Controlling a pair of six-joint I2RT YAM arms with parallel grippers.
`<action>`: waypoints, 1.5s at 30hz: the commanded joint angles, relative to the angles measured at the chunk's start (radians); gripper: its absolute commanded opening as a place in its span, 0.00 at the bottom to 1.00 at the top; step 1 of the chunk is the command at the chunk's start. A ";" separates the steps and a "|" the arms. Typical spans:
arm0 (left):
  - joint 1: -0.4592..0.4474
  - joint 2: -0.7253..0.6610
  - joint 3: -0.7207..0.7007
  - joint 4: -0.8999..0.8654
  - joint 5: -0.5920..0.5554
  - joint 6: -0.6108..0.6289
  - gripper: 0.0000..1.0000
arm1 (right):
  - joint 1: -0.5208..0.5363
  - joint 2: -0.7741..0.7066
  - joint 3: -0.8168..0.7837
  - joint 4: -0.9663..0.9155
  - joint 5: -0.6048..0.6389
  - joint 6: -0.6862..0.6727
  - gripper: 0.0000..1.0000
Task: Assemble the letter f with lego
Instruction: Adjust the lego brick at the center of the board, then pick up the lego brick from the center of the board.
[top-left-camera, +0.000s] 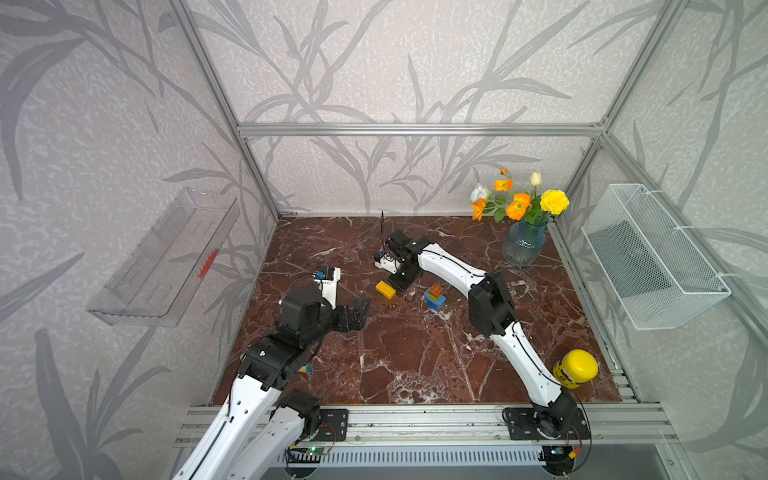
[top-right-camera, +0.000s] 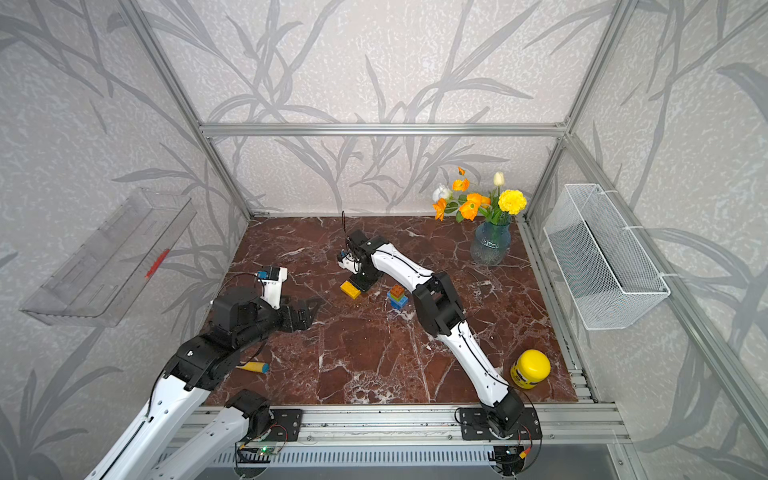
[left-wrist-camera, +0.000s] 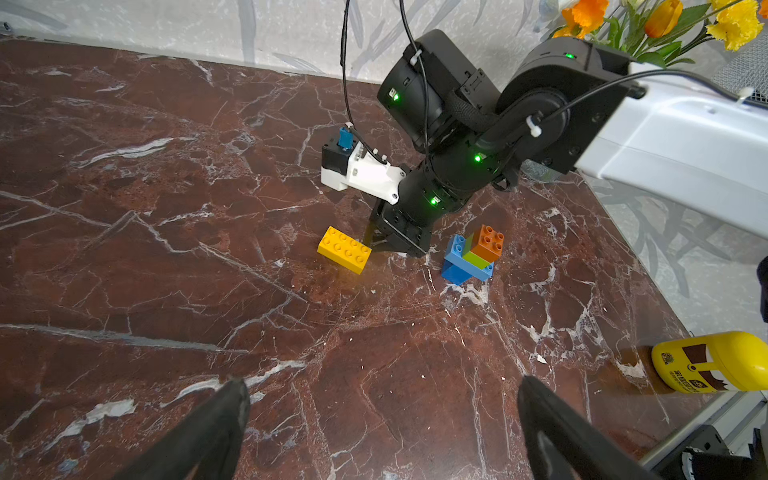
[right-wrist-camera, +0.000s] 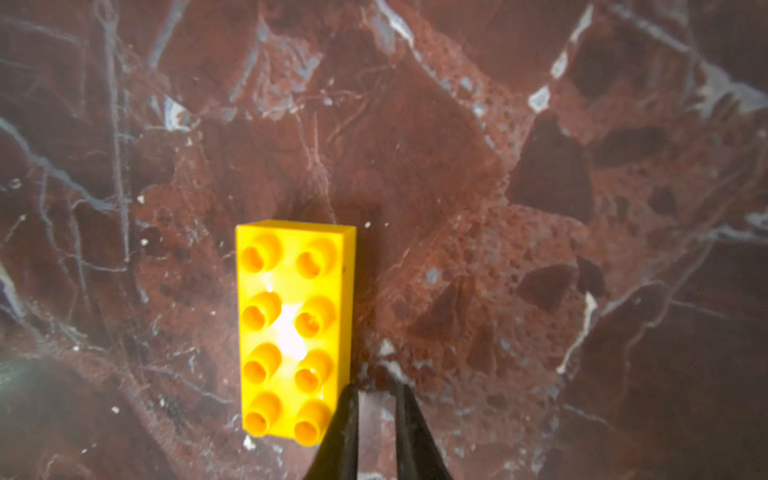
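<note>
Nearest us in both top views, the left claw (top-left-camera: 360, 312) hangs over the counter (top-left-camera: 415, 365), well apart from the long yellow brick (top-left-camera: 385, 289). Its wrist view shows us fingers (left-wrist-camera: 216, 424) spread wide, empty, and the brick stack (left-wrist-camera: 471, 257) near that brick. At the right wrist we find the right claw (right-wrist-camera: 376, 390) barely open, empty, just beside the brick.

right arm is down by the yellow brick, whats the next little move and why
Probably widen the right tool and shift it sideways over the yellow brick. Its jaws stand only a narrow gap apart, empty, beside the brick's corner rather than around it, and the brick lies flat on the table, apart from the blue, green and orange stack.
</note>
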 joint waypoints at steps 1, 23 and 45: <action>-0.004 -0.005 -0.004 0.013 0.011 0.008 0.99 | 0.008 -0.091 -0.010 0.016 0.017 -0.001 0.24; -0.004 -0.007 -0.001 0.012 0.010 0.011 0.99 | 0.092 0.004 0.082 0.022 0.051 0.042 0.52; -0.004 -0.007 -0.002 0.012 0.011 0.011 0.99 | 0.099 0.051 0.068 0.058 0.162 0.079 0.46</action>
